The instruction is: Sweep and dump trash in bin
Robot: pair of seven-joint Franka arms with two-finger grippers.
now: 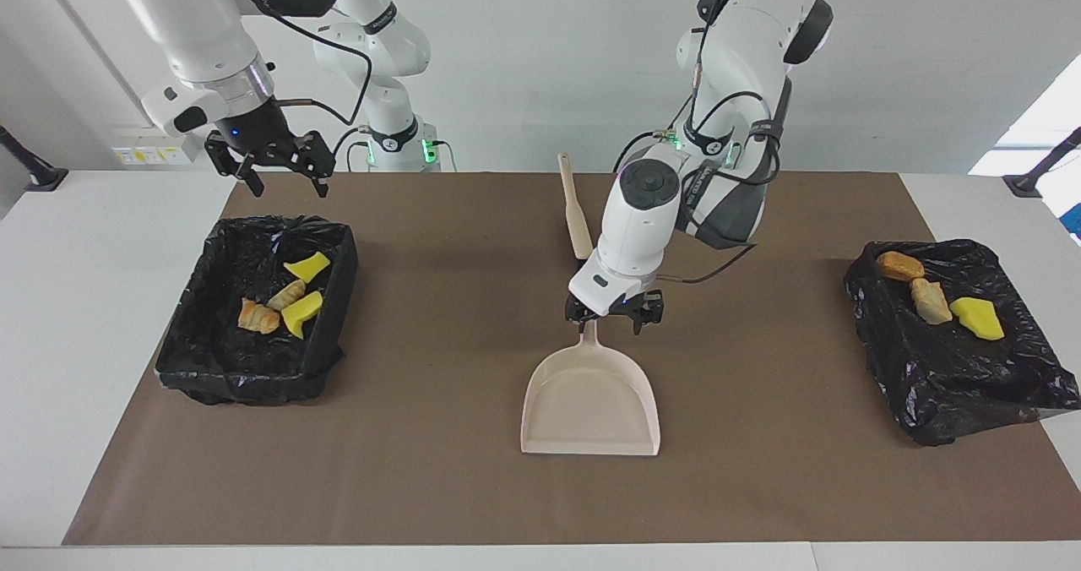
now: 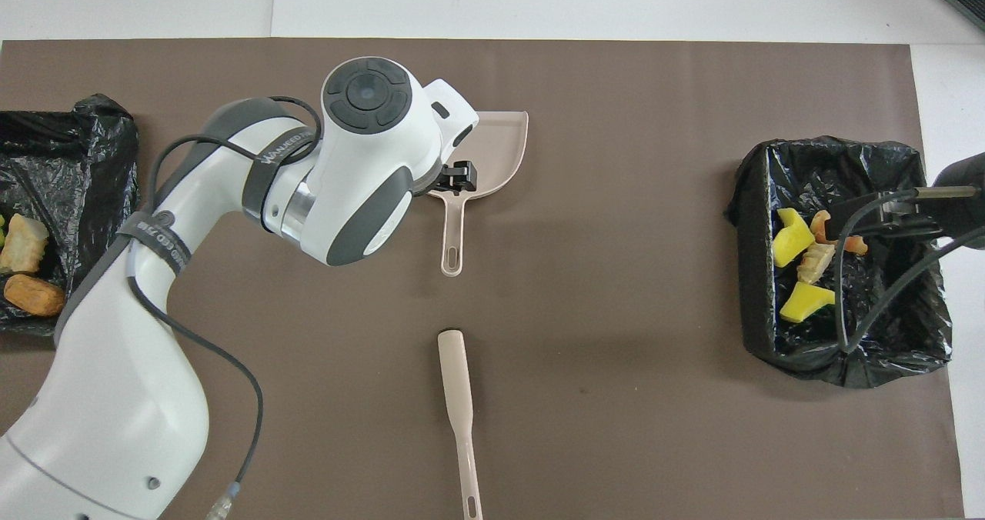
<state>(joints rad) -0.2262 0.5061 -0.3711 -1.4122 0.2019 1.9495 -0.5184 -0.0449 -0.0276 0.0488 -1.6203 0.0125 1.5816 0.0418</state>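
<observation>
Nearest the robots, the beige brush point(image 1: 576, 216) is lying flat on the brown mat point(image 1: 422, 470) that is covering the middle of the table point(image 1: 84, 343), with its handle pointing toward the robots. Just farther out, the left gripper point(image 1: 614, 322) is hovering low over the handle end of the beige dustpan point(image 1: 591, 402). Its fingers point(image 1: 649, 316) are standing spread apart and are gripping nothing. The dustpan is resting flat on the mat, handle toward the robots and mouth facing away from them, and it is carrying no trash. Toward the right arm's end of the table, the right gripper point(image 1: 268, 170) is hanging raised over the first bin point(image 1: 253, 368), with its fingers point(image 1: 319, 184) also spread wide and empty. This bin, lined with a black bag, is holding four pieces of trash: a yellow chunk point(image 1: 306, 265), a tan piece point(image 1: 287, 294), a second yellow chunk point(image 1: 302, 313) and an orange-brown piece point(image 1: 258, 316). Toward the left arm's end of the table, the second bin point(image 1: 954, 377), also wrapped in black bag, is carrying the other three pieces: a brown piece point(image 1: 899, 265), a tan lump point(image 1: 930, 301) and a yellow wedge point(image 1: 977, 318).
</observation>
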